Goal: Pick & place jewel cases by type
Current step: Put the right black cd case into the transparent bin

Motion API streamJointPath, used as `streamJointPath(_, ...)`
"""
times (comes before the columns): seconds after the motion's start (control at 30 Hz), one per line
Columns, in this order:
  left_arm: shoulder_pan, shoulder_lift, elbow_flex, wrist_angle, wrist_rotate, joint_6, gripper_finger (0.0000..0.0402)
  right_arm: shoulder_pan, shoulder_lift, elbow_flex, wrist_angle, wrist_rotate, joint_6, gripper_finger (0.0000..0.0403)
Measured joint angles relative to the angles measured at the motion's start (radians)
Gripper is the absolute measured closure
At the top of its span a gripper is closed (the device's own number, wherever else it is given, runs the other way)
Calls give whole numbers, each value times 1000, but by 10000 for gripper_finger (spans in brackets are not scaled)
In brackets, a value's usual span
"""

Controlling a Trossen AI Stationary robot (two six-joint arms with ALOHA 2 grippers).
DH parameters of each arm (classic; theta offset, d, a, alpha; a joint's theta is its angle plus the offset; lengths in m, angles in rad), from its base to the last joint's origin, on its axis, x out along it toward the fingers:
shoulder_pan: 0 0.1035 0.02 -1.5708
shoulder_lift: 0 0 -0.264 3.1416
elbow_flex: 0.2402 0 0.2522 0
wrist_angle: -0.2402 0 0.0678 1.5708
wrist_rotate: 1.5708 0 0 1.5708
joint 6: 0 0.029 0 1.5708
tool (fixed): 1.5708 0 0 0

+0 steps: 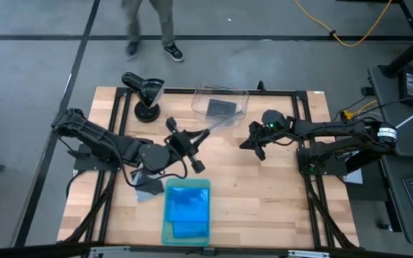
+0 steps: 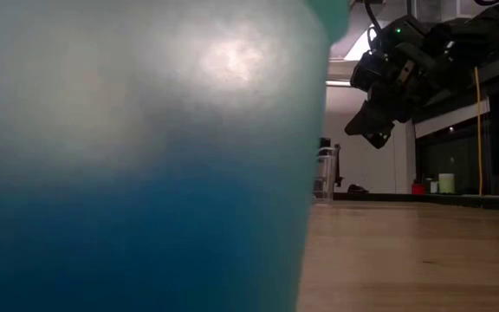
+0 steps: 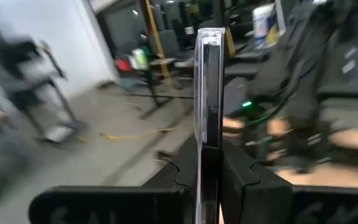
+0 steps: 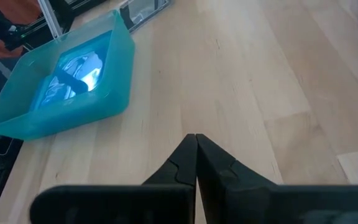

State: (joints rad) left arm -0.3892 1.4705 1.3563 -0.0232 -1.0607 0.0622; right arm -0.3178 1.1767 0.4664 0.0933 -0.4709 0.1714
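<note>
My left gripper (image 1: 191, 141) is over the table's middle and is shut on a clear and dark jewel case (image 1: 201, 134), which points toward the clear bin (image 1: 221, 92). In the left wrist view the case (image 3: 207, 74) shows edge-on. Another dark case (image 1: 221, 107) lies flat in the bin. Blue cases (image 1: 187, 204) lie in the pale green tray (image 1: 166, 223). Grey cases (image 1: 147, 186) rest flat on the table left of the tray. My right gripper (image 1: 257, 145) hangs shut above the table, right of the middle, holding nothing (image 4: 196, 140). My left gripper pinches the jewel case between its two fingers (image 3: 238, 177), one on each flat face, at the case's near edge (image 3: 207, 146). The case stands on edge, lifted clear of the table, and sticks out ahead of the fingers toward the bin.
A black device on a round stand (image 1: 145, 93) is at the far left of the table. A person's legs (image 1: 165, 29) show beyond the far edge. The tray's wall (image 2: 137, 156) fills the low view's left. Bare wood lies between the tray and my right arm (image 1: 264, 201).
</note>
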Motion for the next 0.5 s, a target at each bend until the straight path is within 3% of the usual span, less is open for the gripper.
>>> streamJointPath(0.37,98,-1,-1,-65,348,-762,381,0,0,0,0,0,-21,393)
streamJointPath(0.5,143,-1,-1,-17,504,-872,381,0,0,0,0,0,-22,393)
